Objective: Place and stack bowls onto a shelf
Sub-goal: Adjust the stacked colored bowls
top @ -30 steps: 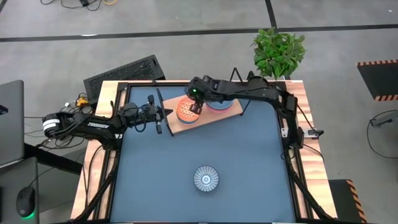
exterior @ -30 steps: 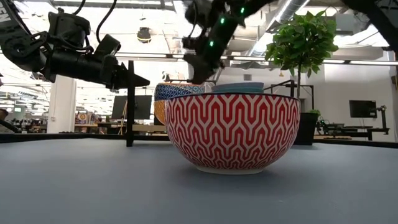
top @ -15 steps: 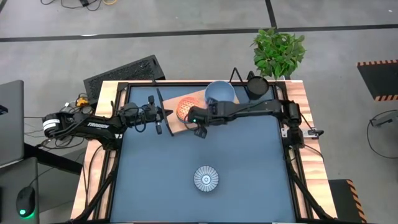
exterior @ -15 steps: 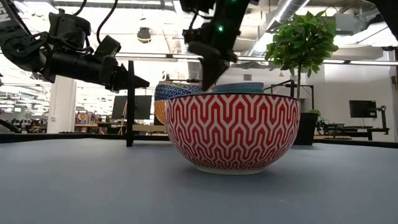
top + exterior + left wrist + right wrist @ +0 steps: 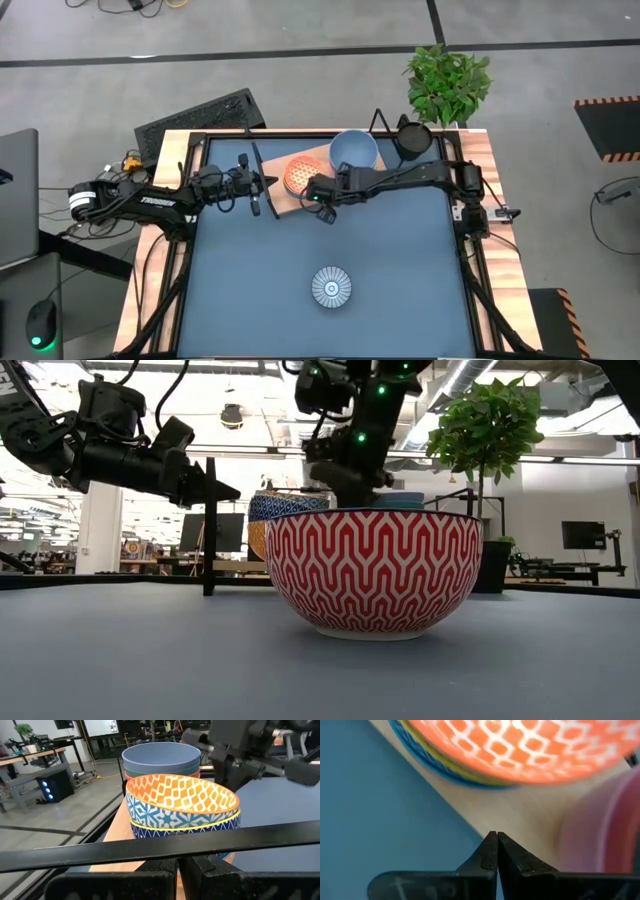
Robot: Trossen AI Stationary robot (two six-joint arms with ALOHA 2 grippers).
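My left gripper [image 5: 262,183] reaches in from the left side of the table [image 5: 400,260]. Its jaws are closed on nothing by the thin black wire frame [image 5: 254,180] at the left end of the shelf [image 5: 285,203], and the left wrist view shows the black bar crossing in front of my fingers [image 5: 160,870].

The shelf is a light wood board at the back of the table. On it sits the orange bowl [image 5: 301,175], which is orange with white marks inside and blue and white outside. Just beside it, to the right, is a stack of bowls with the grey-blue bowl [image 5: 353,150] on top. In the left wrist view I can see a green bowl [image 5: 165,769] and a bit of pink under it.

My right arm stretches across from the right side. My right gripper [image 5: 324,210] hangs over the front edge of the shelf, near the orange bowl. Its jaws are closed and hold nothing.

1 more bowl, the red and white bowl [image 5: 331,287], sits alone near the front of the table, well apart from the shelf. I cannot see anything inside it.

A small black pot [image 5: 413,139] stands at the back right, next to a green plant [image 5: 447,82].
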